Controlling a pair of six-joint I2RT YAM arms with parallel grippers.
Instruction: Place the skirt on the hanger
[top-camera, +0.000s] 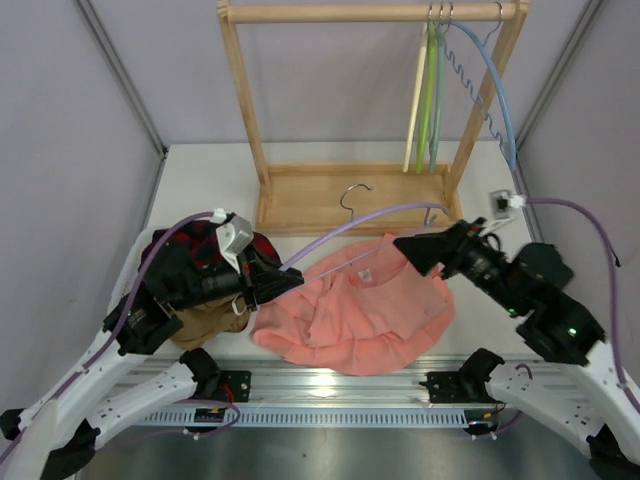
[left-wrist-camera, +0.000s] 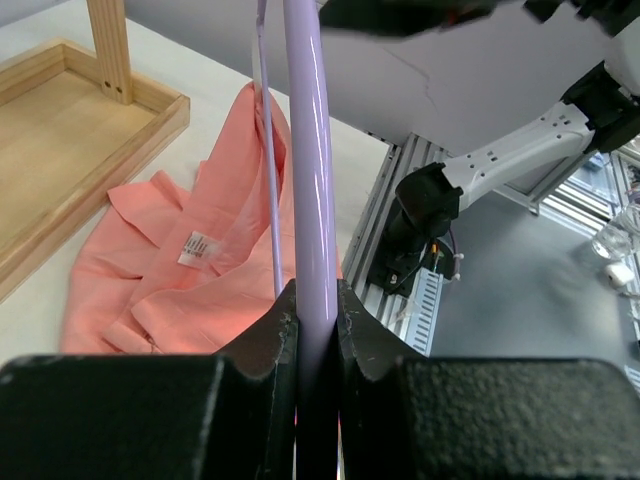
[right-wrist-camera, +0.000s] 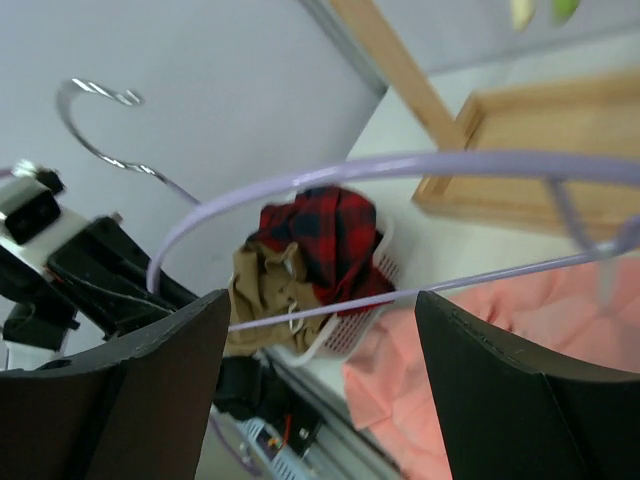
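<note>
Left gripper (left-wrist-camera: 316, 300) is clamped on one end of the hanger (left-wrist-camera: 308, 150), the lilac bar pinched between its closed jaws and held above the table (top-camera: 200, 180). The right gripper (right-wrist-camera: 322, 300) has its jaws spread wide, with the hanger's thin lower bar crossing between them (contact is unclear). Beneath both, the skirt (top-camera: 370, 320) lies crumpled at the middle of the near edge.
</note>
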